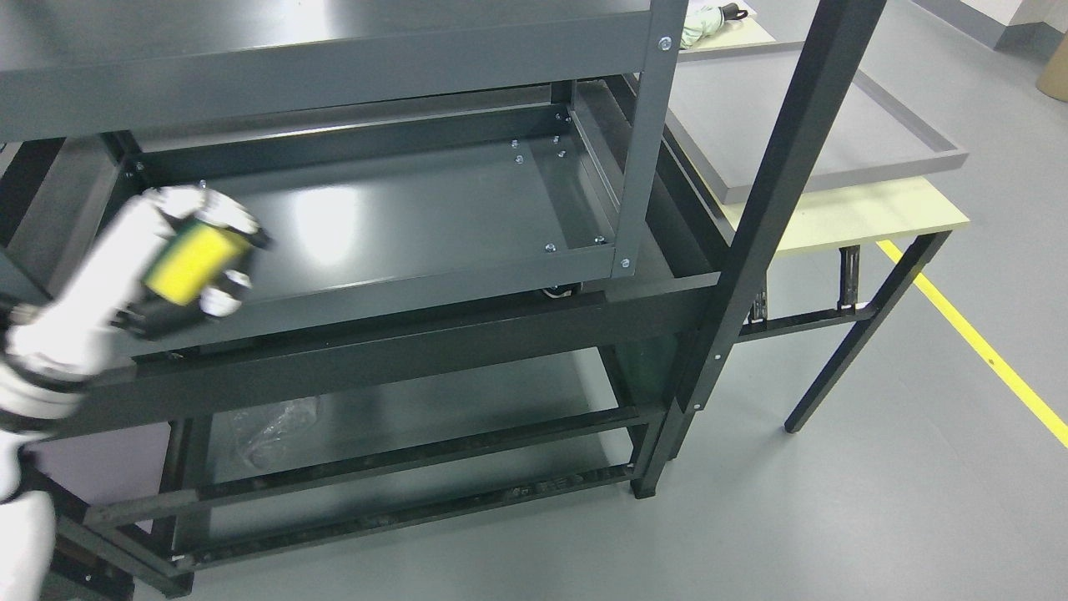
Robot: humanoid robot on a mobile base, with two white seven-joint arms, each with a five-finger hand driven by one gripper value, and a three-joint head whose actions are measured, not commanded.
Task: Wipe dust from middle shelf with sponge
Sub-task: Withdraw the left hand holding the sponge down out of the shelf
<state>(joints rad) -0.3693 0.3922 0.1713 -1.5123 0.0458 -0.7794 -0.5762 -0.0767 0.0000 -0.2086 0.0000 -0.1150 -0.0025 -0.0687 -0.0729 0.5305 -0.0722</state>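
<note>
My left hand (204, 255) comes in from the lower left, white with dark joints, its fingers curled around a yellow sponge (190, 265). The hand hovers over the front left corner of the dark grey middle shelf (417, 209), near its front rim. The shelf surface is glossy with a light reflection on its left half. The hand is slightly blurred. My right arm does not show.
A top shelf (334, 50) overhangs the middle one. A black upright post (768, 209) stands in front at the right. A lower shelf holds a clear plastic bag (271, 430). A pale yellow table (843, 213) with a grey tray (801, 125) stands to the right. Yellow floor tape (984, 351) runs at right.
</note>
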